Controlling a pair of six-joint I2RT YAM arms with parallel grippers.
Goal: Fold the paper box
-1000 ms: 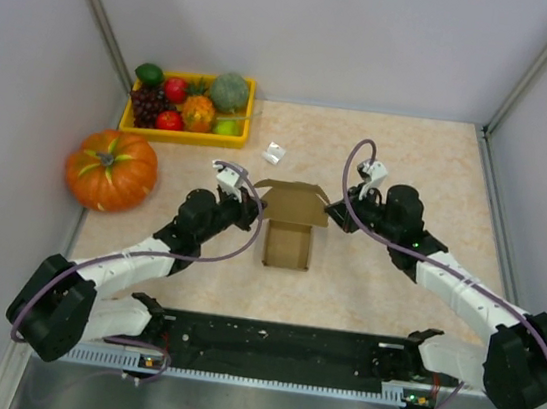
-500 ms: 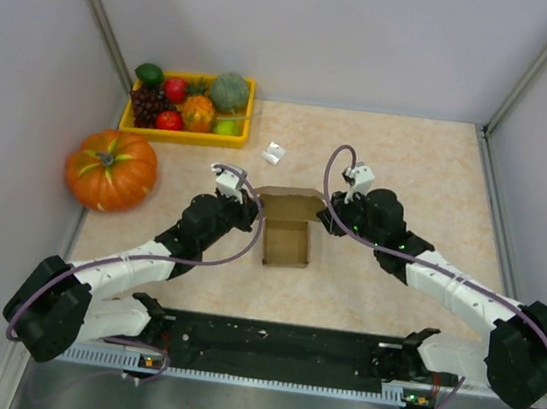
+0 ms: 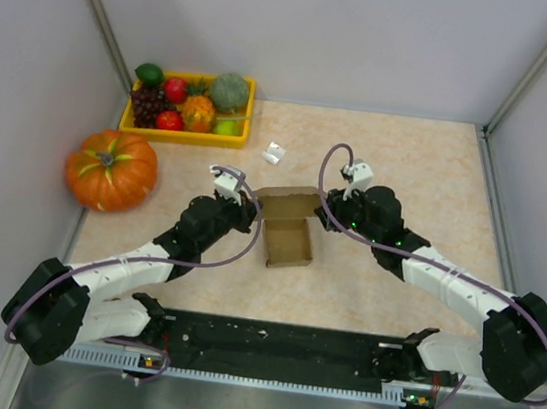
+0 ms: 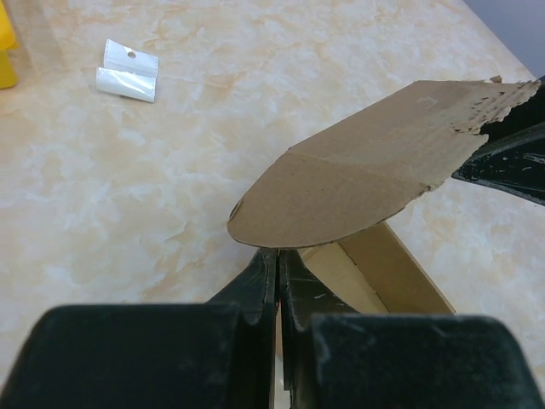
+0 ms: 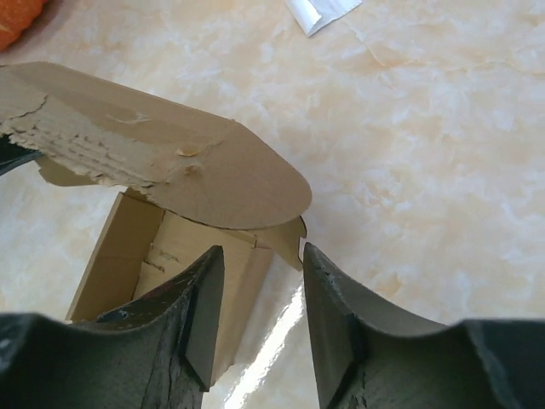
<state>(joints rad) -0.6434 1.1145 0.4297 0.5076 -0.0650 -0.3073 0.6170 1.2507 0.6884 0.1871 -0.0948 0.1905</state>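
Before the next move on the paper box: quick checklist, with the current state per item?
1. Left tool gripping the paper box: ok. It is shut, with a sliver of box wall pinched in it.
2. Right tool released: ok. Its jaws are apart, astride a box wall without clamping it.
3. Lid flap closed: not ok. It hangs raised over the open box.
4. Box base flat on the table: cannot tell.
5. White packet clear of the work: ok. It lies apart, beyond the box.
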